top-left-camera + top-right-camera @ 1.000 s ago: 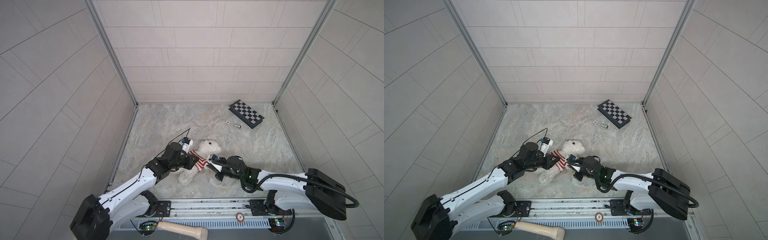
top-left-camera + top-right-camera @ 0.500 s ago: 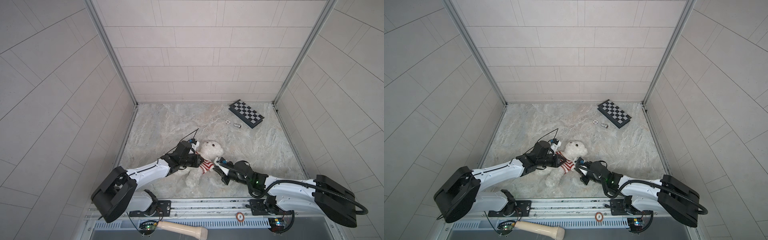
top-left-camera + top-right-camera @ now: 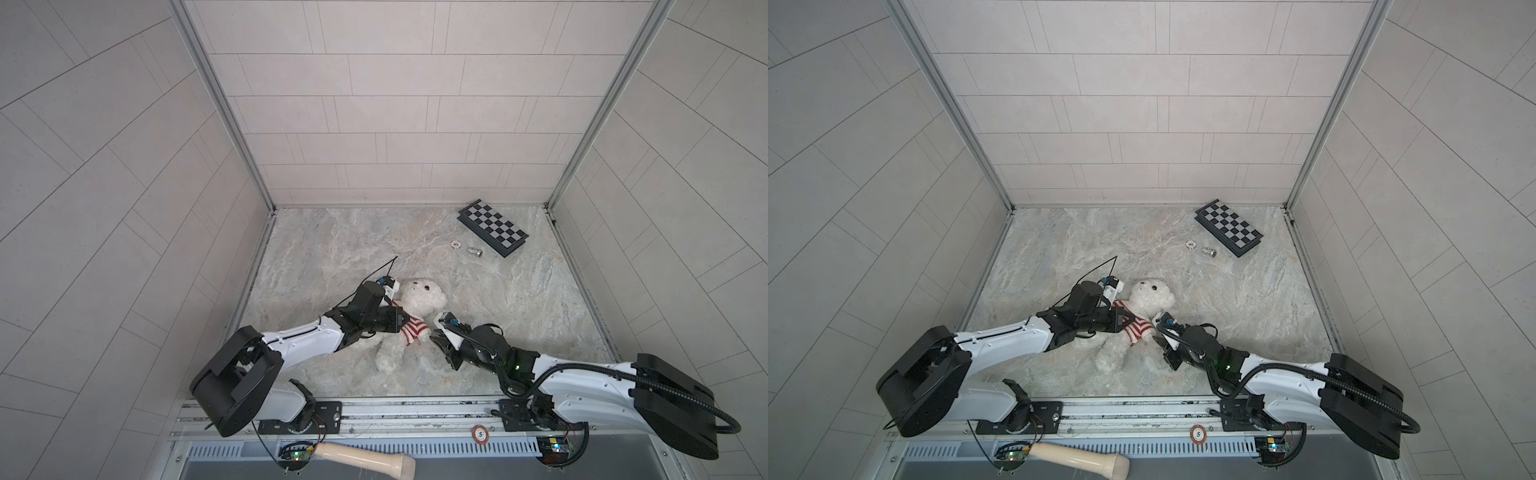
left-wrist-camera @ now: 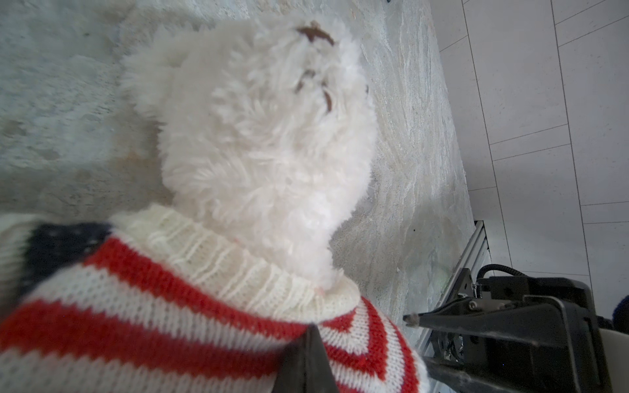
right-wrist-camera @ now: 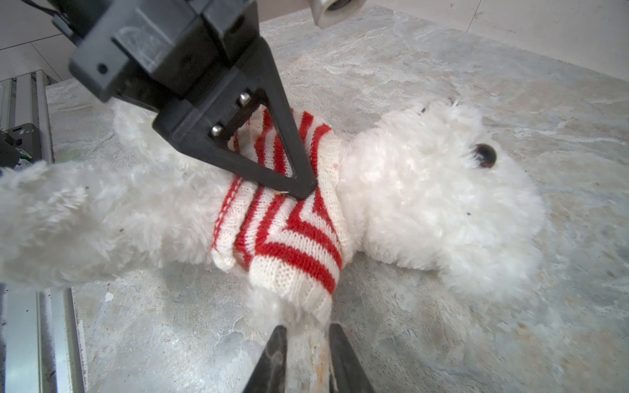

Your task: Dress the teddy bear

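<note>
**Teddy bear on its back mid-table, sweater round its chest**

In both top views you can read one mark, a "5" on the round disc (image 3: 480,434) on the front rail. The teddy bear (image 3: 422,297) lies face up near the middle of the marble table (image 3: 332,249), its head toward the back wall. A striped sweater (image 3: 411,330) covers its chest. Your left gripper (image 3: 401,322) meets the bear's shoulder, and your right gripper (image 3: 436,338) sits just beside the opposite arm.

The left wrist view adds detail the top views lack: a cream ribbed collar hugs the neck, and a navy patch (image 4: 61,245) sits on the knit.

The right wrist view shows the left gripper's jaws together, with the tip dug into the stripes just below the collar. You cannot tell whether any knit is pinched between them. The right gripper's jaws stand slightly apart, on either side of the fuzzy paw poking out of the sleeve.
</note>
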Motion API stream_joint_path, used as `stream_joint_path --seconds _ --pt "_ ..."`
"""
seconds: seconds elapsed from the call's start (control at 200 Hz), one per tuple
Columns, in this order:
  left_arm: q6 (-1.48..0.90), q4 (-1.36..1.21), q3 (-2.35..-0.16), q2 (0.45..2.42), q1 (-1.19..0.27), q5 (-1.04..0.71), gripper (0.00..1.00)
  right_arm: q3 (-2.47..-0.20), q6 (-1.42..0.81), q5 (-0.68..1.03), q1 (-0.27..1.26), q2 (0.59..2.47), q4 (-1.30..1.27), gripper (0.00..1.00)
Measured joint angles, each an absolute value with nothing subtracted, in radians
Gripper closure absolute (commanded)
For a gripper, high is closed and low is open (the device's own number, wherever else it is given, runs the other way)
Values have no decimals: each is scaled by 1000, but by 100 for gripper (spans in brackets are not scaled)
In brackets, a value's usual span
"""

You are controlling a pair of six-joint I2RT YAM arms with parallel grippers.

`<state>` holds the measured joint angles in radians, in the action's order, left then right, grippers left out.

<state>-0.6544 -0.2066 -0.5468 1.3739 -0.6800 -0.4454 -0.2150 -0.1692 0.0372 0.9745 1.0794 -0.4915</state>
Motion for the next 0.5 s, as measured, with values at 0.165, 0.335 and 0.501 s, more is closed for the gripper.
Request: stream_joint_path --seconds 0.165,0.335,0.501 --pt "-665 -228 -540 1377 -679 -446 97 -218 -167 48 977 1113 -499 72" --pt "-668 -240 -532 1375 -679 -446 97 -239 -150 52 977 1170 -517 71" --pt "-678 -249 -527 1374 -679 -445 97 -284 -128 67 977 1221 -523 72"
